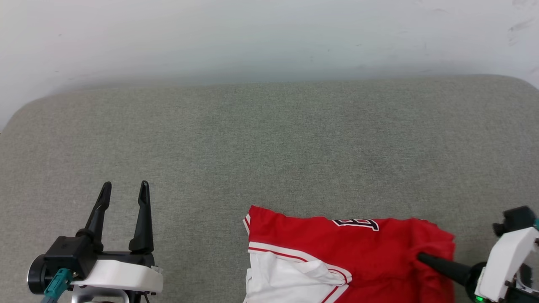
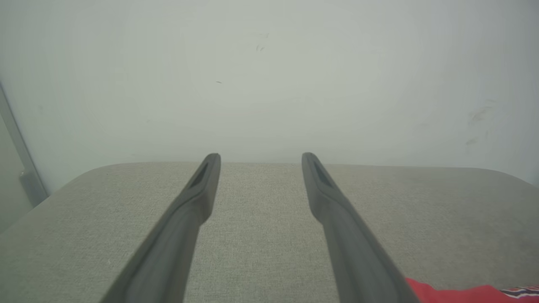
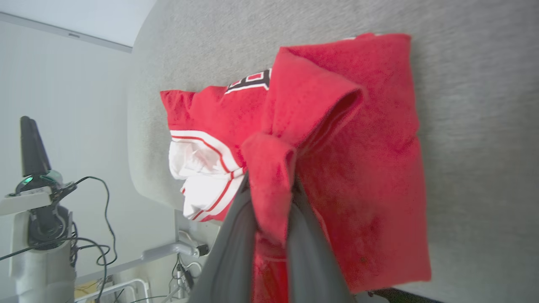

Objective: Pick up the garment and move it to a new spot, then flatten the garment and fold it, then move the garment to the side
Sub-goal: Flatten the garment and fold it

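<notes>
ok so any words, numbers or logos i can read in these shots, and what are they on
Shirt: one black-and-white print at its far folded edge. It is half tucked under the fold and looks like part of a number, but it cannot be read for certain.
Grey cushion and wall: no text, label or brand to read.

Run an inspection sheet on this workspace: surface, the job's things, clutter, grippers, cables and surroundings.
Surface: grey fabric-covered table, rounded corners.
Job's things: garment, bunched at the table's near edge, white sleeve on its left side.
Clutter: nothing seen.
Grippers: left gripper open over bare fabric, apart from the garment; right gripper shut on a red fold of it.
Cables: dark cables hanging below the table edge, by the left arm.
Surroundings: pale wall with faint scuffs.
</notes>
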Controlling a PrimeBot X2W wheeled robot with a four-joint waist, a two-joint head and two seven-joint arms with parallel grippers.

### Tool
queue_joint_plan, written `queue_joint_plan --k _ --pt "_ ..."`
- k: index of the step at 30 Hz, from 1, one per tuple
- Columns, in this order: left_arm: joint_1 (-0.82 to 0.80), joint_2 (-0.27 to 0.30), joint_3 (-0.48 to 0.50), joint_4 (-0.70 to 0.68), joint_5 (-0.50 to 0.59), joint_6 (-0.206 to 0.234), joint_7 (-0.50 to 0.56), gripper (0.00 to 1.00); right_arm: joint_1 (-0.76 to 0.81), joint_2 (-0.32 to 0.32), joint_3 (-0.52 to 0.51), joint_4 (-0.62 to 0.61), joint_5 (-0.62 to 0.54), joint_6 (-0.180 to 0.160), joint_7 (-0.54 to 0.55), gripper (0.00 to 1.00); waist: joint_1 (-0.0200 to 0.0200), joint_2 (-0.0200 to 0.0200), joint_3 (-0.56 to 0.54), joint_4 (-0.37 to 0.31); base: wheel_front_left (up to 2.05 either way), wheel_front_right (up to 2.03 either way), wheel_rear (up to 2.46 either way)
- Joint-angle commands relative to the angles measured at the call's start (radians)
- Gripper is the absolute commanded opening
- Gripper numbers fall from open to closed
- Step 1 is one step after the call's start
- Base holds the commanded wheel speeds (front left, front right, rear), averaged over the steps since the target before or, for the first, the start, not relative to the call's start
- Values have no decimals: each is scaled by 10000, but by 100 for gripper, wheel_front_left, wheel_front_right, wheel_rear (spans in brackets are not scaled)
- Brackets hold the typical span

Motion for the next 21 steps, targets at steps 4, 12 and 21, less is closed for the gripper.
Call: queue_joint_plan --k 4,12,21 --pt "-100 -4 -98 82 -35 -37 23 100 -172 557 130 -174 1239 -5 805 0 -1 0 -20 106 0 0 0" --pt "-239 -23 -278 197 -62 -85 87 100 -533 719 1936 631 3417 -5 91 0 -1 0 18 473 0 0 0" --pt "-511 -106 -501 300 -21 -191 78 100 -1082 709 4941 1905 4277 -5 -2305 0 -1 0 293 946 0 0 0"
